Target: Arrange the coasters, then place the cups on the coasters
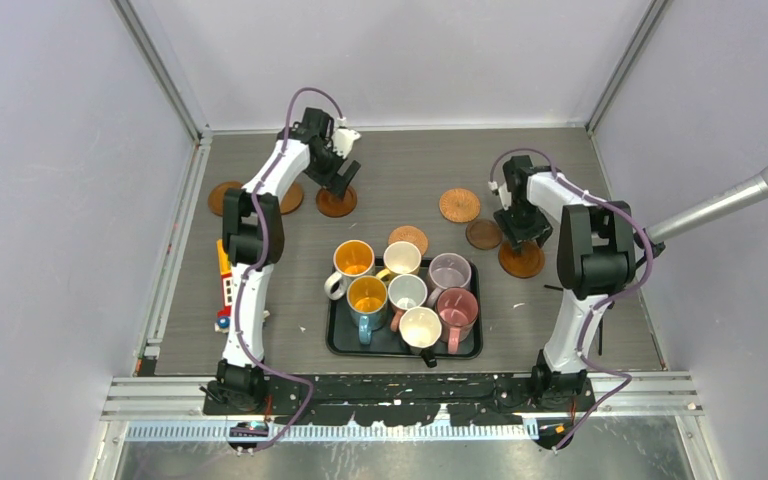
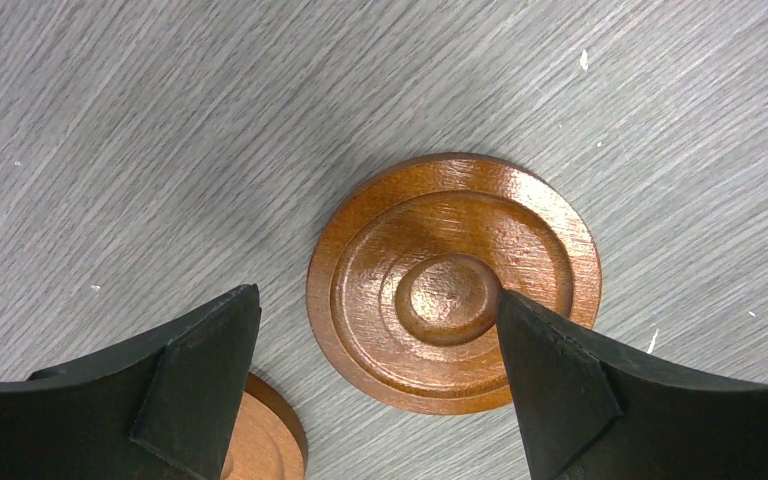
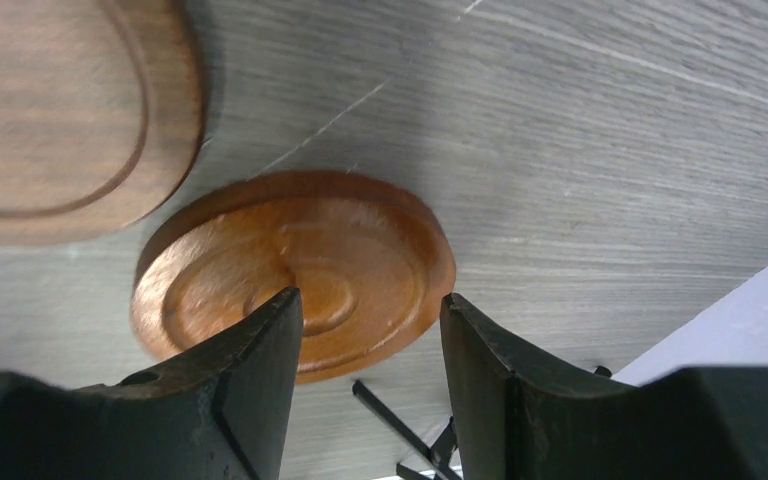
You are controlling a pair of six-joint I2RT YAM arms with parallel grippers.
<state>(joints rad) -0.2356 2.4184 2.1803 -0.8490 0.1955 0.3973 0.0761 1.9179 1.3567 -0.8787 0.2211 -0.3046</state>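
Several brown coasters lie on the table: two at the far left, one under my left gripper, a pale ringed one, a dark one, one by the tray, and an orange one under my right gripper. In the left wrist view the left gripper is open wide over a glossy ringed coaster lying flat. The right gripper stands partly open astride the orange coaster's far rim, gripping nothing. Several cups stand on the black tray.
A second coaster shows beside the left finger. The dark coaster lies close to the orange one. A yellow toy block sits by the left arm. A microphone reaches in from the right. The black legs of the microphone's stand lie near the right gripper.
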